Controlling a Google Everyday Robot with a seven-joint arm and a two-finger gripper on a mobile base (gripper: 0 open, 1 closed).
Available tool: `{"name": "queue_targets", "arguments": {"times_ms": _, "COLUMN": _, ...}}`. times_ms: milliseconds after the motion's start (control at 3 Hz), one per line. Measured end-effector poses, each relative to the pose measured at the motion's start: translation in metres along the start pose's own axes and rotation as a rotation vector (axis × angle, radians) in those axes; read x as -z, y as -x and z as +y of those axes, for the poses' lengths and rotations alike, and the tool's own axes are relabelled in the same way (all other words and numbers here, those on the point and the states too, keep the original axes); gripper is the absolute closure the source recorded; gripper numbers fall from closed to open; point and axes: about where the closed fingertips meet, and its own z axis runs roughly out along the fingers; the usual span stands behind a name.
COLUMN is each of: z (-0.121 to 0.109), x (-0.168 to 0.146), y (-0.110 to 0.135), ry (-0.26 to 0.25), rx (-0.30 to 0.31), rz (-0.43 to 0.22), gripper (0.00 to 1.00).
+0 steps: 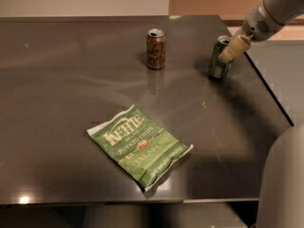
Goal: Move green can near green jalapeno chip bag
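The green can (217, 64) stands upright near the table's right edge, at the far right. My gripper (229, 52) reaches in from the upper right and sits against the can's top right side, partly covering it. The green jalapeno chip bag (139, 146) lies flat near the table's front, well to the left of and nearer than the can. It is a light green Kettle bag with white lettering.
A brown can (155, 48) stands upright at the table's far middle, left of the green can. The dark table (57, 103) ends at a right edge (270, 99) close to the green can. A grey part of the robot (285, 184) fills the lower right corner.
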Motion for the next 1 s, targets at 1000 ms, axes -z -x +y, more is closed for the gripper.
{"name": "queue_targets", "arguments": {"times_ms": 1000, "z": 0.149, "x": 0.006, "y": 0.028, "ry": 0.211, "rx": 0.356, "rz": 0.05, "gripper": 1.0}}
